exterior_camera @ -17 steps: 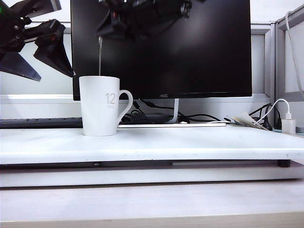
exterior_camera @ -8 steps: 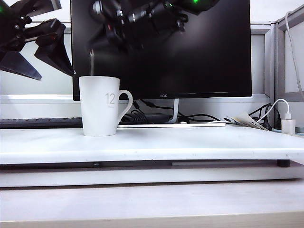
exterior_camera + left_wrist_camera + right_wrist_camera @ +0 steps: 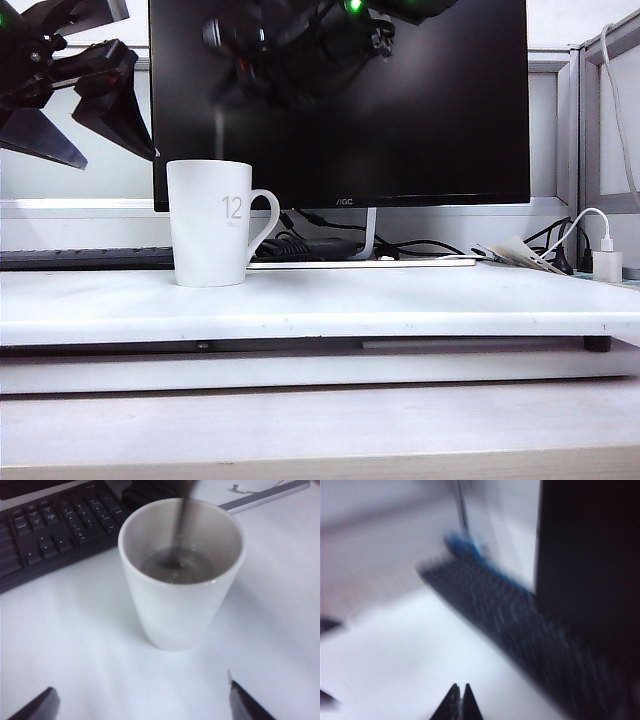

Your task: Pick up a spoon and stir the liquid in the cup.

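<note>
On the near white table (image 3: 400,305) stands the cup (image 3: 210,222) with the spoon (image 3: 181,527) dipped in its liquid, so stirring looks underway; above it the right gripper (image 3: 460,700) pinches the spoon, while the left gripper (image 3: 75,95) hovers wide open beside.

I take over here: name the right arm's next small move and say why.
Probably keep circling the spoon inside the mug: its lower end sits in the liquid, and the right gripper, jaws shut, is above the mug. The left gripper waits open at upper left.
</note>
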You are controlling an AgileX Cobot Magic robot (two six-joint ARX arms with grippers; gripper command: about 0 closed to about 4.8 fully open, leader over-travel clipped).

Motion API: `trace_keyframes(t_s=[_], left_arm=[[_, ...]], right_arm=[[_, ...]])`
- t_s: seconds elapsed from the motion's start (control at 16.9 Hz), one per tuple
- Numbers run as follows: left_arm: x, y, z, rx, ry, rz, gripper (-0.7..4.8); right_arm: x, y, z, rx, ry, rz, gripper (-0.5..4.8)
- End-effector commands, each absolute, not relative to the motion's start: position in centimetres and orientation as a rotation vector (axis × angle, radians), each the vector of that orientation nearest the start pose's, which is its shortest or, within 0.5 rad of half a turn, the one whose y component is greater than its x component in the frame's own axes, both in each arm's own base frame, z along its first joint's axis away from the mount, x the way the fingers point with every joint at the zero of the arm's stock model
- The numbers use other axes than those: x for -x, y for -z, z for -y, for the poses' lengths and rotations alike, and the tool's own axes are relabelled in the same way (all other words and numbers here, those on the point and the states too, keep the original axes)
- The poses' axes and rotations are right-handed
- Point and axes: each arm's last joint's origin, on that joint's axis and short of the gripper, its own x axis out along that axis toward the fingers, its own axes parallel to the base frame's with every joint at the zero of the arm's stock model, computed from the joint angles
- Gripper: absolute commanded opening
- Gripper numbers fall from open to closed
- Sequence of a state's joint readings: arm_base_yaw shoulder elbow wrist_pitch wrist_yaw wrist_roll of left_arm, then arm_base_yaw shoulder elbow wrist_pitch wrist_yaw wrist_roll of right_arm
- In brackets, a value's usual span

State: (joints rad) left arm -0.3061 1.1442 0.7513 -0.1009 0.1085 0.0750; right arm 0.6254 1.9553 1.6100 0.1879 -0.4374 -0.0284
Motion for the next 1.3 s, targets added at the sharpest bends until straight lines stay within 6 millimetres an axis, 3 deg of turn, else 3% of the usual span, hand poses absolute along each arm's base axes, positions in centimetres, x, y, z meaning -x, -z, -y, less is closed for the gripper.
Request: trace_keyframes(t_s=[0.06, 0.3, 0.53, 0.77, 1.06, 1.18, 1.3], left_arm=[[-23.3, -26.3, 7.7, -0.123, 0.424, -0.460, 4.79], [-23.3, -26.3, 7.7, -0.123, 0.424, -0.460, 4.79], [-23.3, -26.2, 7.7, -0.124, 0.424, -0.467, 4.79], [-23.3, -26.2, 7.7, -0.124, 0.424, -0.471, 4.79], [-23.3, -26.2, 7.7, -0.124, 0.424, -0.471, 4.79], [-23.3, -26.1, 7.7, -0.124, 0.424, -0.475, 4.79], [-23.2, -26.1, 7.6, -0.125, 0.424, -0.483, 4.79]], right_arm=[[-36.2, -31.2, -28.3, 0.026, -1.226, -0.133, -0.06], [-35.9, -29.4, -28.0, 0.048, -1.190, -0.343, -0.06], [-36.5, -29.7, -27.9, 0.088, -1.022, -0.278, -0.06], [-36.4, -31.0, -28.2, 0.061, -1.134, -0.136, -0.06], [-35.9, -29.6, -28.1, 0.054, -1.225, -0.303, -0.06], [-35.9, -28.9, -27.8, 0.090, -1.134, -0.379, -0.06], [-36.2, -29.0, -27.7, 0.138, -1.032, -0.347, -0.06]])
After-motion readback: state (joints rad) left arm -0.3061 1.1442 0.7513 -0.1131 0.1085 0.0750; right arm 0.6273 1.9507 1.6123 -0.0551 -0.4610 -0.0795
